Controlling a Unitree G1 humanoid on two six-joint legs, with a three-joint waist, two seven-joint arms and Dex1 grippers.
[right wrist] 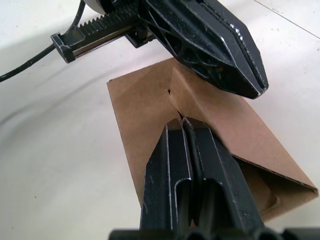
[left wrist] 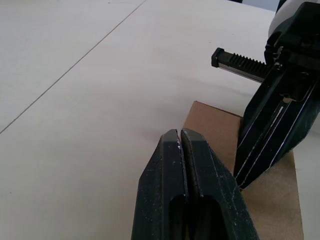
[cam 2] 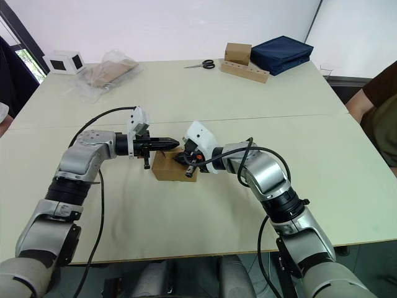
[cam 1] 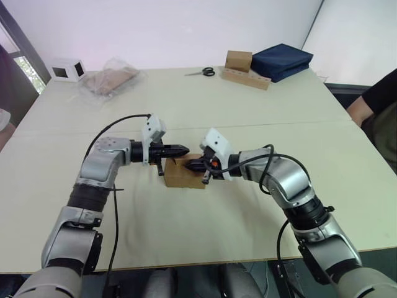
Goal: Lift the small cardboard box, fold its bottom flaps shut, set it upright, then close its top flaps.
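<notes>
In the left eye view, the small cardboard box point(cam 1: 184, 175) is seen resting on the pale table point(cam 1: 186, 230), near the middle of it and between the two arms. The left gripper point(cam 1: 180, 149) is held over the box's upper left edge with its black fingers pressed together on nothing. The right gripper point(cam 1: 191, 165) is laid on the box top from the other side, its fingers likewise closed and empty — the two tips are set just beside each other. At the far edge of the table a pair of scissors point(cam 1: 201, 72), a brown box with a long tan strip point(cam 1: 245, 69) and a dark blue bag point(cam 1: 282, 61) are found; at the far left a white box with dark windows point(cam 1: 66, 69) and a clear plastic bag point(cam 1: 108, 80) are placed. A person's arm point(cam 1: 371, 102) is caught at the right border.

In the right eye view the same arrangement is shown.

In the left wrist view, the left gripper's fingers point(left wrist: 170, 190) are seen shut tight above a corner of the brown cardboard, with the right gripper standing on the box just beyond.

In the right wrist view, the right gripper's fingers point(right wrist: 167, 175) are closed over the box top, where two flaps point(right wrist: 215, 120) are folded inward — one raised slightly over the other, the left gripper poised above them.
</notes>
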